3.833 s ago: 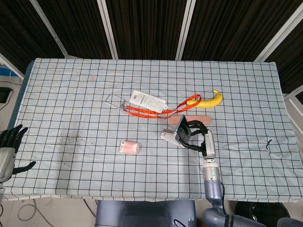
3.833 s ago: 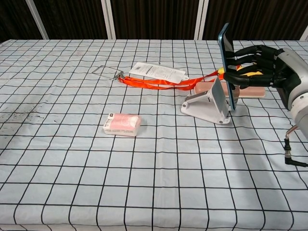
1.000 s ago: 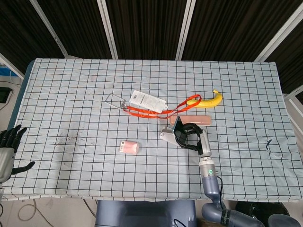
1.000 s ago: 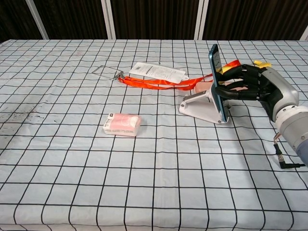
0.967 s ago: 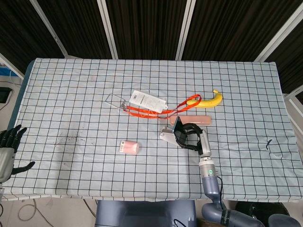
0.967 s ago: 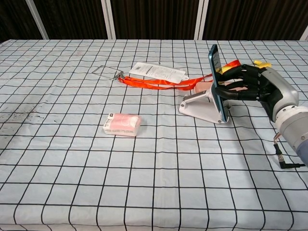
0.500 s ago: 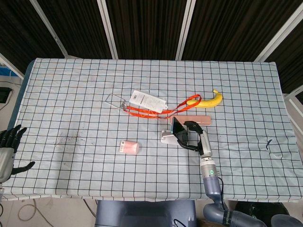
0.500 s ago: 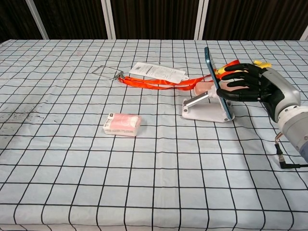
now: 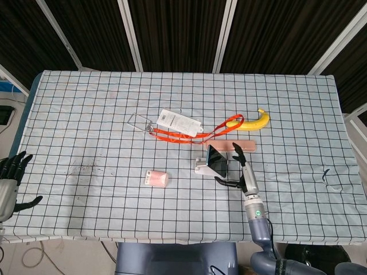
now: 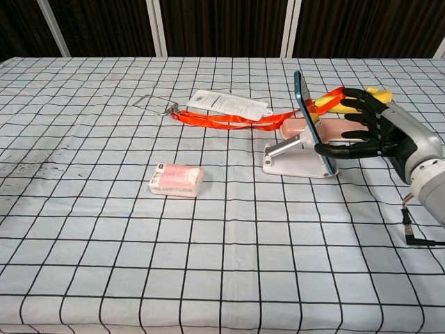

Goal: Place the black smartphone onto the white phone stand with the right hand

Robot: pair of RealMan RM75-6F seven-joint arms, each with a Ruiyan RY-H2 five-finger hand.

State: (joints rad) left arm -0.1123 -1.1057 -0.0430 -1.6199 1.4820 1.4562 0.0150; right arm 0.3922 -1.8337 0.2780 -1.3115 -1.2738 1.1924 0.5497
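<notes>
The black smartphone [image 10: 310, 120] leans tilted on the white phone stand [image 10: 295, 159], its lower edge seated at the stand's front lip, on the checked tablecloth [image 10: 208, 229]. The right hand [image 10: 372, 136] sits just beside the phone on its screen side, fingers spread apart and holding nothing; its thumb tip lies close to the phone's lower edge, though contact cannot be told for sure. In the head view the phone [image 9: 216, 160] rests on the stand [image 9: 202, 166] with the right hand [image 9: 242, 175] just below and to the right of it. Half a second ago the fingers were wrapped around the phone; now they have let go and drawn back, and the phone reclines on its own. The left hand [image 9: 10, 179] hangs open off the table's left edge, unchanged.
</notes>
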